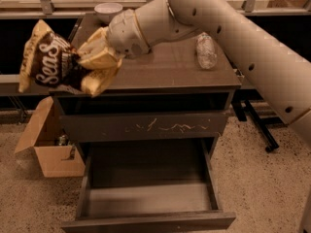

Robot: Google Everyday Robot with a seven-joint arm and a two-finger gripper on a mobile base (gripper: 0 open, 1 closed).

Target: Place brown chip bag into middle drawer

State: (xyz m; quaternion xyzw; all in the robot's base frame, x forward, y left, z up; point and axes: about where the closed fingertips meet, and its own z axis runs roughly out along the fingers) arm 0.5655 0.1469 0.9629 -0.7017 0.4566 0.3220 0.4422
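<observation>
My gripper (81, 68), with pale yellow fingers (99, 57), is shut on the brown chip bag (46, 64). The bag has a dark brown middle with white script and tan ends. I hold it in the air just past the left front corner of the cabinet top (165, 69). The middle drawer (146, 198) is pulled open low in front, with a smooth grey floor and nothing in it. It sits below and to the right of the bag. The scratched drawer front (160, 126) above it is shut.
A white bowl (108, 8) stands at the back of the cabinet top. A crinkled clear bottle (206, 51) lies at its right. An open cardboard box (53, 152) sits on the floor to the left of the cabinet. My arm (233, 28) reaches across from the right.
</observation>
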